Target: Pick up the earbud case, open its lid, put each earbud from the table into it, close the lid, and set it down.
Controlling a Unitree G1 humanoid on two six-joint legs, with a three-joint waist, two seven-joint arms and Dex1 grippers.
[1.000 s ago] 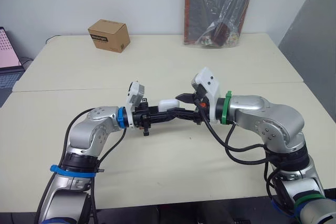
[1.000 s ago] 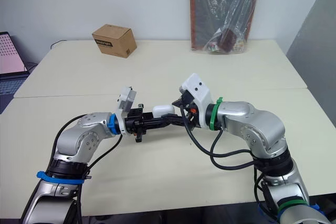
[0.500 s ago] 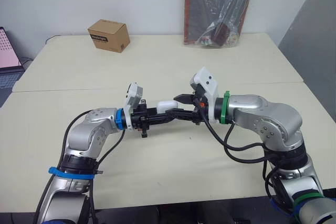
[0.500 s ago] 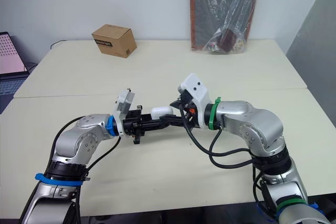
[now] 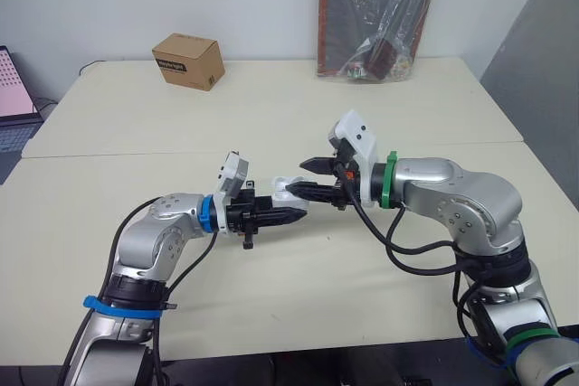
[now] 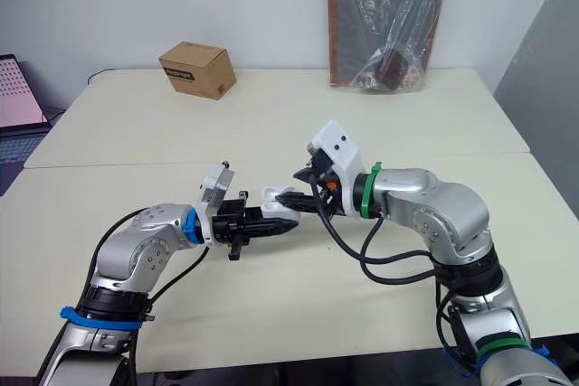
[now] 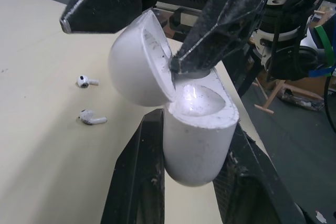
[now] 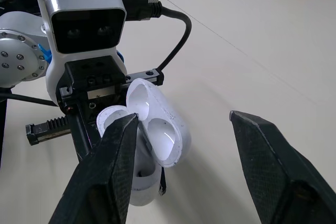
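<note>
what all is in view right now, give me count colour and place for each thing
earbud case: 1, white, lid open, held above the table's middle
earbuds: 2, white, lying loose on the table, apart from each other
cardboard box: 1, brown, far left part of the table
plastic-wrapped panel: 1, dark, leaning on the wall at the table's far edge
laptop: 1, pinkish screen, beyond the table's left edge
table: cream top with a seam running across it
left gripper: black fingers shut on the case body
right gripper: black fingers open, one tip against the open lid
</note>
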